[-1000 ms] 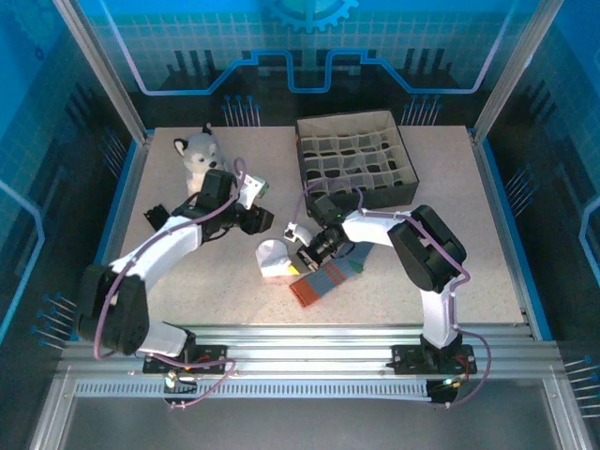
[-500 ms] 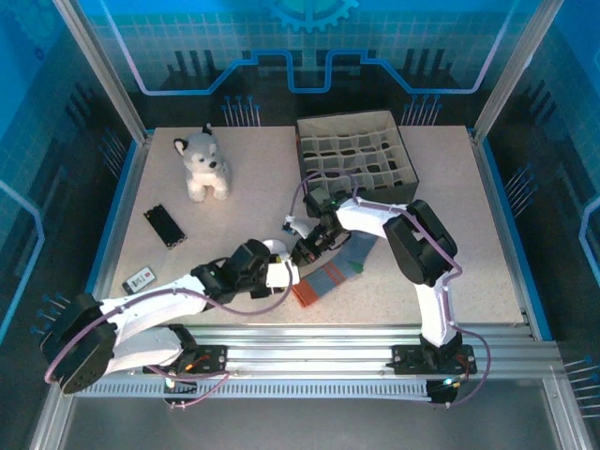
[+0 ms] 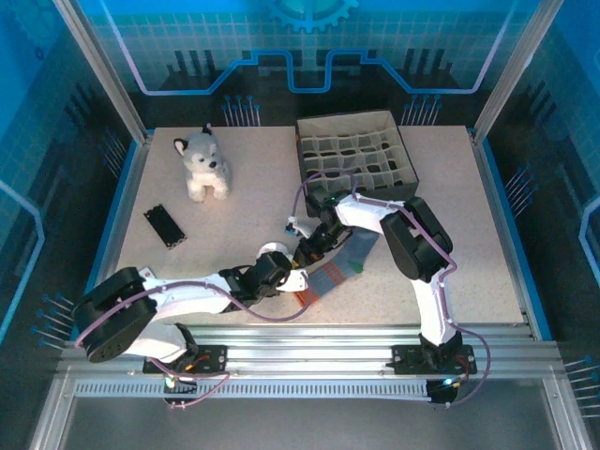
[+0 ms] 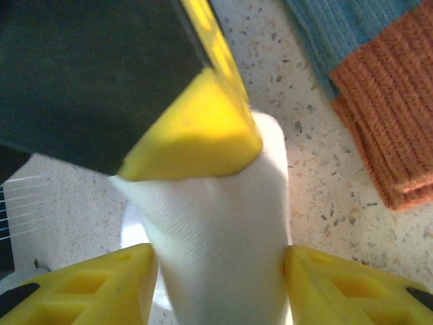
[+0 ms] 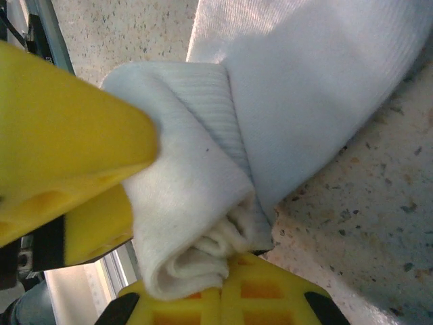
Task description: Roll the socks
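Top external: white sock (image 3: 274, 254), bunched into a short roll, lies just left of the grey-blue sock (image 3: 335, 270), which lies flat with its orange-red cuff toward the arm bases. The left hand (image 3: 286, 279) and right hand (image 3: 305, 251) meet at the roll.

Left wrist: fine-ribbed white roll fills the left hand's half-open gap, the fingers still closing.

Right wrist: right hand narrow, pinching the roll's layered end.

No text, label or number is readable.

You're closing on the white sock (image 4: 223, 223), soft fine-ribbed matt knit, with the left gripper's (image 4: 220, 284) smooth yellow plastic fingers (image 4: 338, 284). Right of it: the other sock (image 4: 379, 81), chunkier rib knit; tabletop (image 4: 304, 169) speckled, matt, stone-like.
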`<state>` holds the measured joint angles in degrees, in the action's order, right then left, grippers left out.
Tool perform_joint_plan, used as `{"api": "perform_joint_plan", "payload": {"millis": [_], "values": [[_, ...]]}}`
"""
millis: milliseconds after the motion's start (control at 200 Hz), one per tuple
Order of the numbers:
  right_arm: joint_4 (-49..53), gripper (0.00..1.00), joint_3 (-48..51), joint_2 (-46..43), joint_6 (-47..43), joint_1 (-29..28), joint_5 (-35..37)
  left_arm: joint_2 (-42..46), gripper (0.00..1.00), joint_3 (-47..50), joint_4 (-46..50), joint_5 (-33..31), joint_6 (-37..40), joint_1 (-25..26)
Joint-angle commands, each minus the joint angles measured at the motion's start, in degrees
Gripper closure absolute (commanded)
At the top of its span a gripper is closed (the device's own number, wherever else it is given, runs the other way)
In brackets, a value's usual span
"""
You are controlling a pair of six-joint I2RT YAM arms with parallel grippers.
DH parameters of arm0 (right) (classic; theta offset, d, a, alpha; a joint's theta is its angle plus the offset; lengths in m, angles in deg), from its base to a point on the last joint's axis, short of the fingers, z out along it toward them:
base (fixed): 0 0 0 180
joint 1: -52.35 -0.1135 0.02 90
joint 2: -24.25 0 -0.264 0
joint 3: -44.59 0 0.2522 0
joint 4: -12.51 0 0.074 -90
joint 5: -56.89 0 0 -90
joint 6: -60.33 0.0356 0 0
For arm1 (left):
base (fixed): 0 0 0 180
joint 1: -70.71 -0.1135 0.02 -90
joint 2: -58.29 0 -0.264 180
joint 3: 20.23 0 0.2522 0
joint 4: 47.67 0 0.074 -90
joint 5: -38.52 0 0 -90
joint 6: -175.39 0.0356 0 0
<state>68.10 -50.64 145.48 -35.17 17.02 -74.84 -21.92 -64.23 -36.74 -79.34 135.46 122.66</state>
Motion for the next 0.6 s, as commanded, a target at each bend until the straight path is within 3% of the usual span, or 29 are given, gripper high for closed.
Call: {"api": "perform_joint_plan", "payload": {"millis": [0, 45, 140, 220, 410, 595], "values": [[3.47, 1.0, -1.45, 1.11, -0.83, 0.94, -2.02, -2.56, 0.51, -2.21, 2.15, -1.81, -0.46, 0.31], [3.7, 1.0, -1.66, 1.11, -0.83, 1.09, -2.14, -3.08, 0.58, -2.65, 3.28, -1.39, -1.47, 0.19], [3.93, 1.0, -1.75, 0.73, -0.67, 1.46, -1.91, -3.65, 1.0, -5.18, 9.19, 1.3, -5.11, -0.15], [3.9, 0.98, -1.62, -0.03, -0.04, 2.0, -1.47, -4.17, 1.0, -7.4, 13.38, 3.11, -8.57, -0.16], [-1.75, 0.67, 2.13, -6.59, 6.07, 5.11, 0.95, -6.08, 1.0, -15.23, 25.24, 11.79, -19.41, -1.17], [-5.8, 0.58, 6.8, -14.49, 13.2, 8.58, 5.3, -6.56, 1.0, -18.88, 29.52, 17.25, -33.18, -3.2]]}}
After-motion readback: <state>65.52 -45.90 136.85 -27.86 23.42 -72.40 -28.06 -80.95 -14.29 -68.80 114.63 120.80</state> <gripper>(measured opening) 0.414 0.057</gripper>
